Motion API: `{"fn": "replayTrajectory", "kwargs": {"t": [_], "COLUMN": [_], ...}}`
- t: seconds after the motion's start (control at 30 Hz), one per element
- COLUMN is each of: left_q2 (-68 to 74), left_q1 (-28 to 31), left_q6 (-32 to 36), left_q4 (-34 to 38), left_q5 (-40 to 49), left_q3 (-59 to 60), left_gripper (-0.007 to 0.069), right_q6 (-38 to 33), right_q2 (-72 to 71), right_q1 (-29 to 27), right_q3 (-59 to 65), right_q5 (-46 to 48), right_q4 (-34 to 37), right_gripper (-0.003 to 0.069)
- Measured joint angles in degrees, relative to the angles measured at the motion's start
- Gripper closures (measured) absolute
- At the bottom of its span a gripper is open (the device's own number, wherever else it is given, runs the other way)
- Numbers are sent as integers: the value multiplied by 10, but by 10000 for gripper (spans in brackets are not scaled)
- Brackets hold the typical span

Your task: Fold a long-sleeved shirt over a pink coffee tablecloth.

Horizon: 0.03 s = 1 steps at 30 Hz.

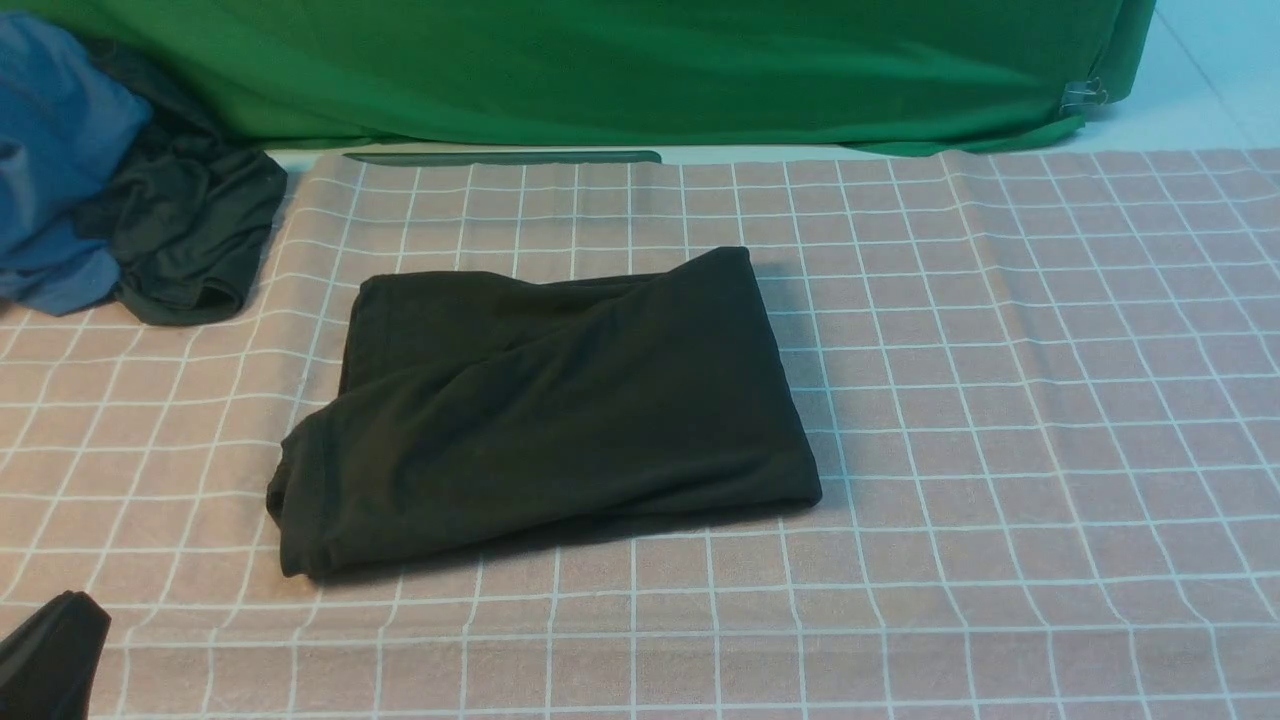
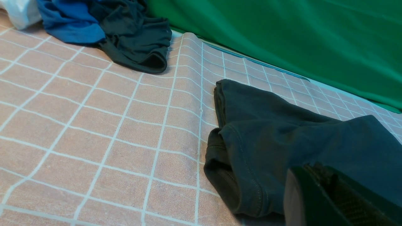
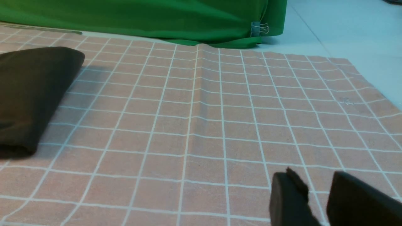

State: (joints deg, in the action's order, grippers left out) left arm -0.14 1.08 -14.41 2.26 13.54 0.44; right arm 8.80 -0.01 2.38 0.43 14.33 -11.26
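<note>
At middle of pink tablecloth, your black shirt lies folded into compact rectangle, hem layers bunched at its left edge. Your left gripper sits clenched, empty, raised beside shirt's near-left corner, not touching cloth you can see. Your right gripper hangs partly parted, holding nothing, over bare grid well right of shirt. Blue garment and dark grey-green garment heaped at far left. Green cloth behind.
</note>
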Motion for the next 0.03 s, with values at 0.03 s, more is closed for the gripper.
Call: {"fn": "replayTrajectory", "kwargs": {"t": [0.03], "left_q2": [0], "left_q1": [0], "left_q6": [0], "left_q4": [0], "left_q5": [0], "left_q3": [0], "left_gripper": [610], "right_q6": [0], "right_q2": [0], "right_q1": [0], "right_q3": [0], "right_q5": [0], "right_q4": [0], "right_gripper": [422]}}
